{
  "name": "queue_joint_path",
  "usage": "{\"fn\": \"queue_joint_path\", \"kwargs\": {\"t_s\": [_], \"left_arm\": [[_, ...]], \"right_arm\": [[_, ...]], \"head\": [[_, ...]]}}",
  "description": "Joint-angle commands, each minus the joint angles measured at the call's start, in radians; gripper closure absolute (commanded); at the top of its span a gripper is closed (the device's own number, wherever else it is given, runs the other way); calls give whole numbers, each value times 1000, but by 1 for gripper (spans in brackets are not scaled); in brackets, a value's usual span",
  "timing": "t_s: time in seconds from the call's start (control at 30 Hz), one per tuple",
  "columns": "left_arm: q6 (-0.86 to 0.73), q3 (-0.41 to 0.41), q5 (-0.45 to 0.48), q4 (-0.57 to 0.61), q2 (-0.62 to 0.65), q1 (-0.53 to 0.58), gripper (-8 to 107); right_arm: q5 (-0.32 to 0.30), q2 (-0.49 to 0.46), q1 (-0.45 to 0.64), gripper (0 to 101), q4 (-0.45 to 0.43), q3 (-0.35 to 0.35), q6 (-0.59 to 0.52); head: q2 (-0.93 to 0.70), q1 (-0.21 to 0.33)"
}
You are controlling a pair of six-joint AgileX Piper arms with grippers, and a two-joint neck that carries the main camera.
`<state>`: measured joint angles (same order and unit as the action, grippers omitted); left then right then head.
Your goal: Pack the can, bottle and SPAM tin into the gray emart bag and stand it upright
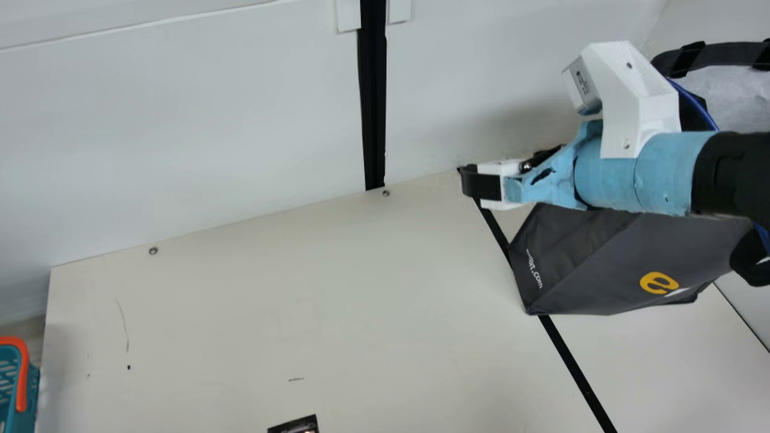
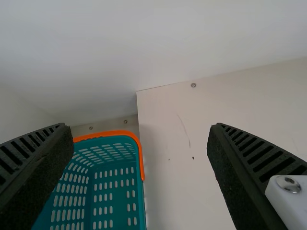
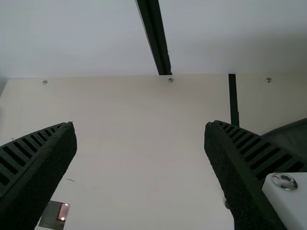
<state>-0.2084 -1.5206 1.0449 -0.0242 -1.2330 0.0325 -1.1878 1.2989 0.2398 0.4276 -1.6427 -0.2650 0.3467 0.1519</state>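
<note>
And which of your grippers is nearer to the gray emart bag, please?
Right: the right gripper is close to the bag, the left gripper away from it, near the teal basket.

So, readable stuff in the main view: the gray bag (image 1: 601,258) has a big yellow "e" (image 1: 659,282) on its broad side — pretty hard to miss. White lettering (image 1: 534,269) runs at a slant down the narrower end panel, and I can make out "art.com" — the first bit is squished by the angle. There's also a tiny label (image 1: 582,83) on the camera on the right arm's wrist, but that print's too small to read, sorry.
</note>
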Motion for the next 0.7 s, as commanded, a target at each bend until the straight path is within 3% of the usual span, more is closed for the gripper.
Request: {"fn": "queue_joint_path", "kwargs": {"t_s": [0.0,0.2,0.67], "left_arm": [[0,0,0,0,0,0,9],[0,0,0,0,0,0,9],[0,0,0,0,0,0,9]], "right_arm": [[19,-12,-5,6,-10,33,-3],[60,-42,-22,6,-30,101,-8],[62,-43,-21,6,-29,103,-8]], "head": [[2,23],[2,23],[2,23]]}}
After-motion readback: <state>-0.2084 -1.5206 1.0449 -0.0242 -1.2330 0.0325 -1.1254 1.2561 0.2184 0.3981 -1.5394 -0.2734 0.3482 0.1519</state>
